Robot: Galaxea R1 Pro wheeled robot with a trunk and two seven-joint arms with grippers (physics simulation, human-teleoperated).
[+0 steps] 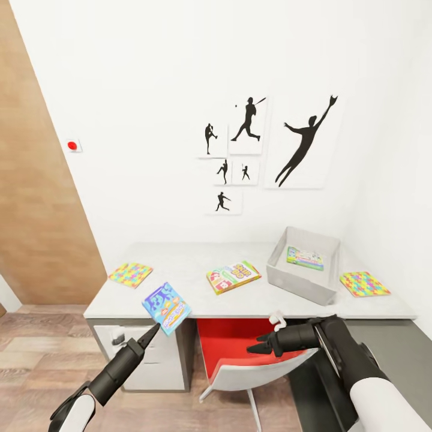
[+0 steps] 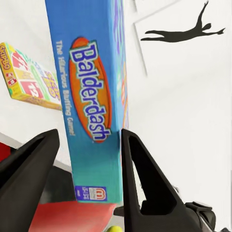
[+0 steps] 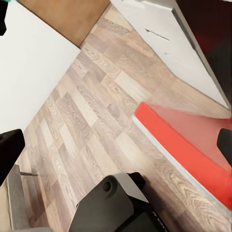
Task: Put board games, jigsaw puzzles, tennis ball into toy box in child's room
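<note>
We face the pale table (image 1: 180, 258) against a white wall hung with black ball-player silhouettes (image 1: 306, 141), wood-plank floor (image 1: 36, 360) below. Our left gripper (image 1: 157, 327) clamps the blue Balderdash box (image 1: 166, 307) at the table's front edge. The Skip-Bo box (image 1: 233, 276) and two jigsaw puzzles (image 1: 130, 274) lie on top; the grey toy box (image 1: 303, 285) holds one game. Our right gripper (image 1: 259, 348) hangs above the red chair (image 1: 240, 342), wide open
</note>
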